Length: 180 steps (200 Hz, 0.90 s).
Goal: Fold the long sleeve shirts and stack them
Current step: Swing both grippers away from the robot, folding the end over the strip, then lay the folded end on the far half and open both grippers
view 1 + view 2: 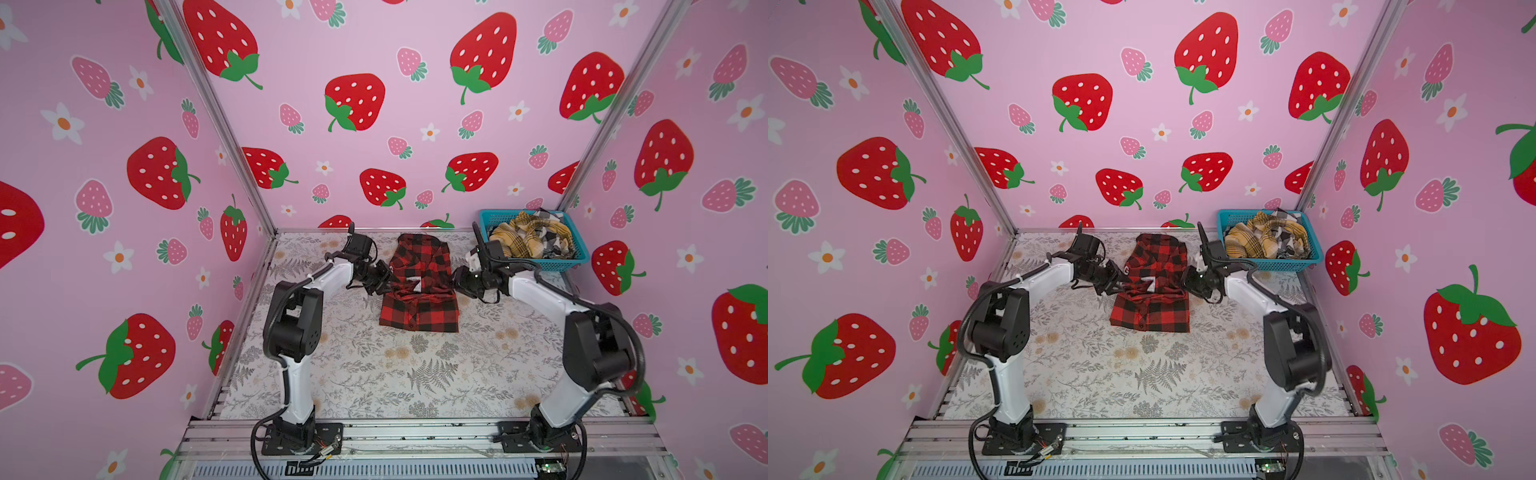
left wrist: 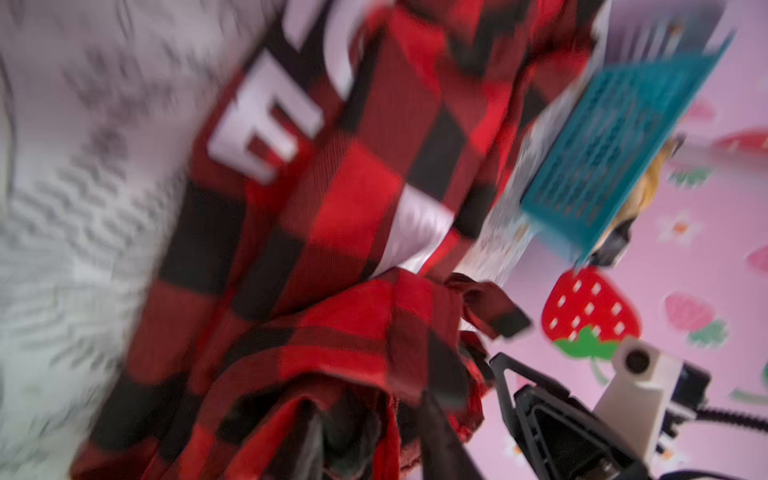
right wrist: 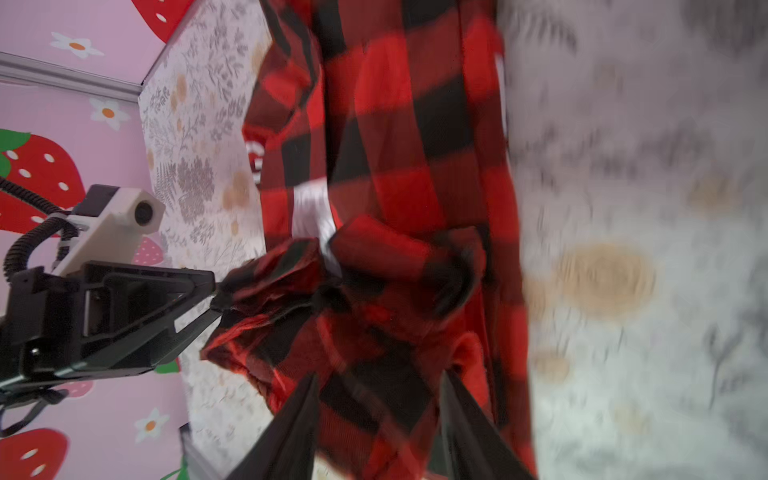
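While the red shirt (image 1: 419,286) lies partly folded near the back middle of the table (image 1: 374,374), a bunched ridge crosses its middle; the left gripper (image 1: 385,279) and right gripper (image 1: 456,279) flank that ridge, one at each side edge; each wrist view shows its own jaws apart with loose cloth between them, clamped on nothing. The step in hand is judged to be the release of a fold; it is best done by drawing both grippers outward and upward together, level, so that no fingertip snags the top layer; the ridge likely needs flattening before the next fold. Two more shirts (image 1: 532,241), yellow and black-and-white, lie heaped in the basket (image 1: 582,259) at the back right.
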Motion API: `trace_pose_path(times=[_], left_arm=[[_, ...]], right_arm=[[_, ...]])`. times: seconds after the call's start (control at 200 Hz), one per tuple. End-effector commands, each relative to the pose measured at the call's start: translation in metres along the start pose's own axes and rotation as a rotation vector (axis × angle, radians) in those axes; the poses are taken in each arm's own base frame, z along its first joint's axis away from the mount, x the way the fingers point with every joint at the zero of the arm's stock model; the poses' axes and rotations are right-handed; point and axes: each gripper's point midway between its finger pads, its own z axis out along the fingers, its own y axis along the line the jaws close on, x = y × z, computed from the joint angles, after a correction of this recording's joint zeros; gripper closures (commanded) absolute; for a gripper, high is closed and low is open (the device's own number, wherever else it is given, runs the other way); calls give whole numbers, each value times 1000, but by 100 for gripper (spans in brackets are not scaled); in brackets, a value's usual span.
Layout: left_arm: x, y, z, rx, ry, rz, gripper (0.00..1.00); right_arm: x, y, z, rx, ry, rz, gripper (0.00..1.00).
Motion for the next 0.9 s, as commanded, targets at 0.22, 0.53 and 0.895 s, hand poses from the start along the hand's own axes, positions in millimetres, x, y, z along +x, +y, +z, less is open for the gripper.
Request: trace_pose_path(times=[0.22, 0.53, 0.895], left_arm=[[-23, -56, -74, 90, -106, 89, 45], [59, -8, -11, -30, 95, 165, 79], [12, 20, 47, -112, 101, 98, 79]], right_arm=[[-15, 18, -35, -30, 15, -213, 44], [58, 11, 14, -82, 136, -227, 79], [65, -28, 66, -1, 198, -199, 82]])
